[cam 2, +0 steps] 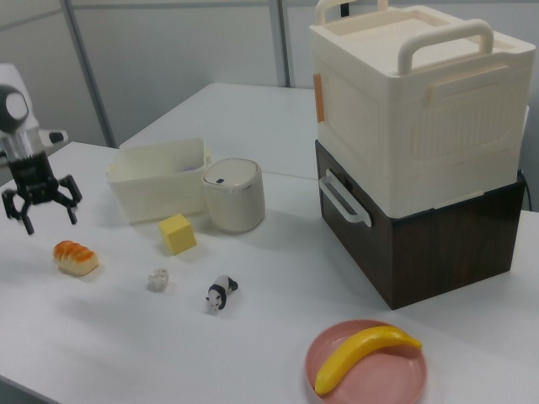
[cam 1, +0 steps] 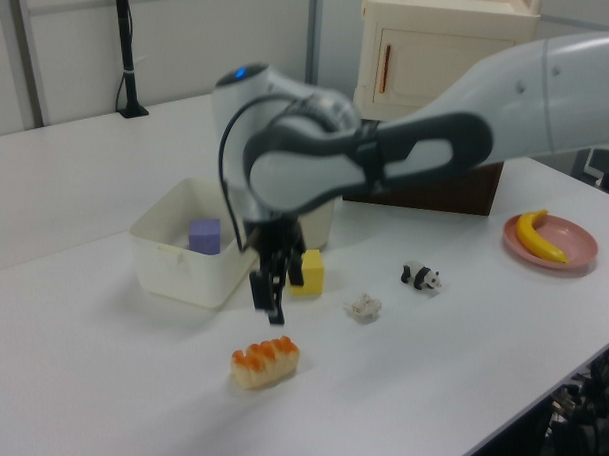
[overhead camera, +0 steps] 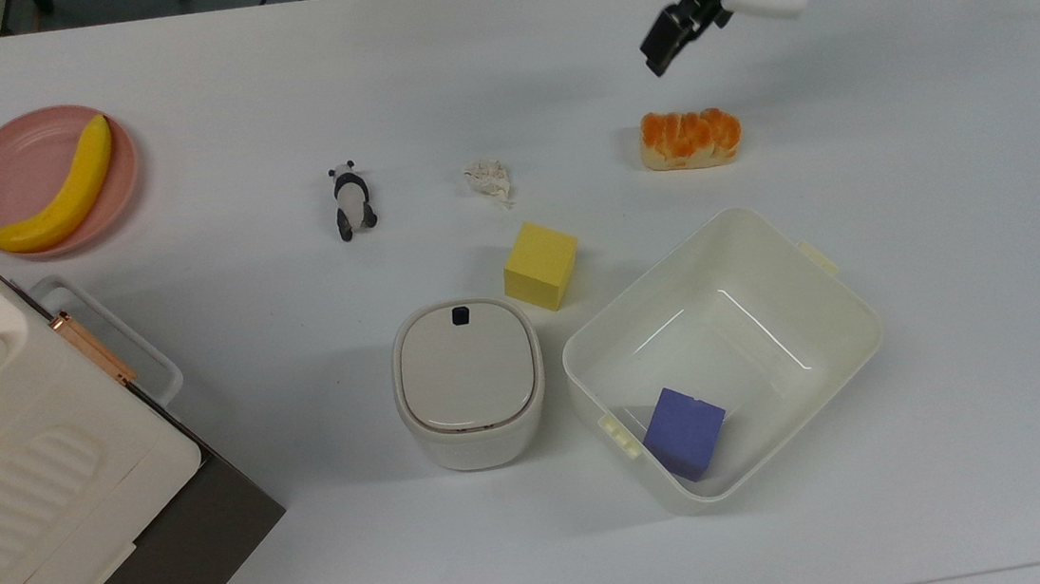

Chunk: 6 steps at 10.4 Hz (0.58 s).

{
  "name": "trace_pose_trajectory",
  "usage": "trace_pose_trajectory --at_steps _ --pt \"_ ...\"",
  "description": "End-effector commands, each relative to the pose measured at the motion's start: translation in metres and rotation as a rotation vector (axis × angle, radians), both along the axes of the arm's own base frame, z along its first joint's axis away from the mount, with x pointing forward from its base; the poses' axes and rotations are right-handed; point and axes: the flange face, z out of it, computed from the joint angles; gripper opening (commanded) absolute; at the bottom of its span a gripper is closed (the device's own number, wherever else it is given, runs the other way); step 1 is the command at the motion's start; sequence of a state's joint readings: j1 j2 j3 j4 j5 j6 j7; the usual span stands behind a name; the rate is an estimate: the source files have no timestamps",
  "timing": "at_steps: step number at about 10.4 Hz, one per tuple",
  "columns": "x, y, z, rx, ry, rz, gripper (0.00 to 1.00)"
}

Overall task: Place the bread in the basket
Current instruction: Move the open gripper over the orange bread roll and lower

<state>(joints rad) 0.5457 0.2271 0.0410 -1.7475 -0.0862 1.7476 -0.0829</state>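
The bread point(overhead camera: 690, 138) lies on the white worktop point(overhead camera: 949, 193), apart from the basket point(overhead camera: 840, 295). In the right view the tool point(cam 2: 41, 208) hangs above the loaf with its fingers spread and nothing between them. The top view looks into the basket at a purple cube point(overhead camera: 683, 432), which the right view's basket wall hides.

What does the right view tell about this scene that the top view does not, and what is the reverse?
Right view adds: the pincer seen with both fingers spread open, above the table near the bread, and the full stack of a cream handled crate on a dark brown box.
Top view adds: the purple cube lying inside the basket.
Both share: bread, basket, yellow cube, panda figure, lidded bin, banana on its pink plate.
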Motion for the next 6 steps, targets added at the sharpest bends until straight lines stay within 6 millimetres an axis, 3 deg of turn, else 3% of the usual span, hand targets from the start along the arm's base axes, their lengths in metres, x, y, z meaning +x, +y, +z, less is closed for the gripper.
trace_pose_trajectory --at_steps 1,3,6 --pt "0.013 0.008 -0.059 -0.037 0.042 0.304 1.00" --pt "0.022 0.003 -0.080 -0.049 0.086 0.527 1.00" --pt "0.025 -0.001 -0.106 -0.114 0.117 0.593 1.00"
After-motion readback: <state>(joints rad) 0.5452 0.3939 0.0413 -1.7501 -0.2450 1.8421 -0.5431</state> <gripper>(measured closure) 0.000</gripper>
